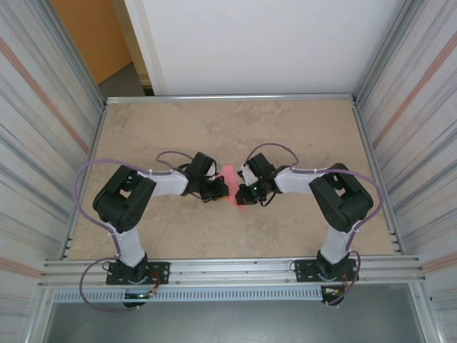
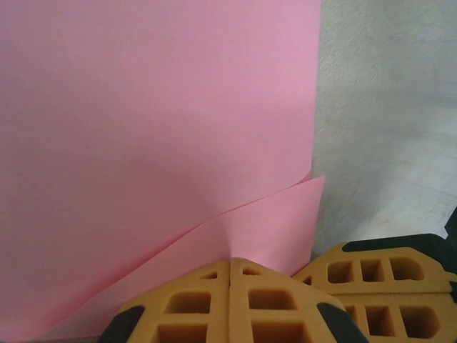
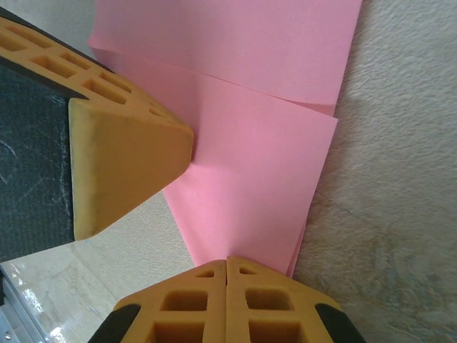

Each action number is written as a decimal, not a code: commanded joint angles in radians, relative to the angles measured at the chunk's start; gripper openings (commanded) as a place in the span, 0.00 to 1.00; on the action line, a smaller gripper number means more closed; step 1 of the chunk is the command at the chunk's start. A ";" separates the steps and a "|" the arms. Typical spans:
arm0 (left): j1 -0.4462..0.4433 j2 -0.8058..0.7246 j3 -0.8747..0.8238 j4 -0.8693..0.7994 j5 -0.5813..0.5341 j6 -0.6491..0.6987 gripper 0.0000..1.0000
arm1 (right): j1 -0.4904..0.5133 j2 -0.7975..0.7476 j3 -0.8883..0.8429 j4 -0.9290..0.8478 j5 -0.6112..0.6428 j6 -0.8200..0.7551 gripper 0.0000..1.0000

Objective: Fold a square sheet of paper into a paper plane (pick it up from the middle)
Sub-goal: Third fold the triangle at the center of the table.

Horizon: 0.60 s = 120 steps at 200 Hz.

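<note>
Top view: both arms meet at the middle of the desk (image 1: 214,121), with the pink sheet (image 1: 230,174) showing between left gripper (image 1: 216,188) and right gripper (image 1: 248,191).

Left wrist: left gripper (image 2: 230,286) is clenched on a doubled edge of the sheet.

Right wrist: right gripper (image 3: 227,286) is clenched on the sheet as well, two layers overlapping.

I'd call this an early fold. Next, the edges need lining up before creasing.

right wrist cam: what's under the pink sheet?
The beige table shows past the right edge of the square sheet of paper, and a second layer of the same paper peeks out along that edge. Anything directly beneath the sheet is covered.
</note>
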 commanded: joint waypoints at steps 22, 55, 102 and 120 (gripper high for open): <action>0.072 0.018 -0.030 -0.122 -0.148 0.053 0.04 | 0.002 0.057 -0.034 -0.129 0.144 0.019 0.00; 0.147 -0.005 -0.041 -0.134 -0.136 0.107 0.06 | -0.010 0.048 -0.037 -0.122 0.132 0.029 0.01; 0.233 -0.042 0.014 -0.236 -0.122 0.200 0.10 | 0.007 0.029 0.009 -0.124 0.097 0.060 0.01; 0.250 -0.079 0.007 -0.241 -0.118 0.200 0.10 | 0.006 0.017 0.020 -0.102 0.063 0.077 0.01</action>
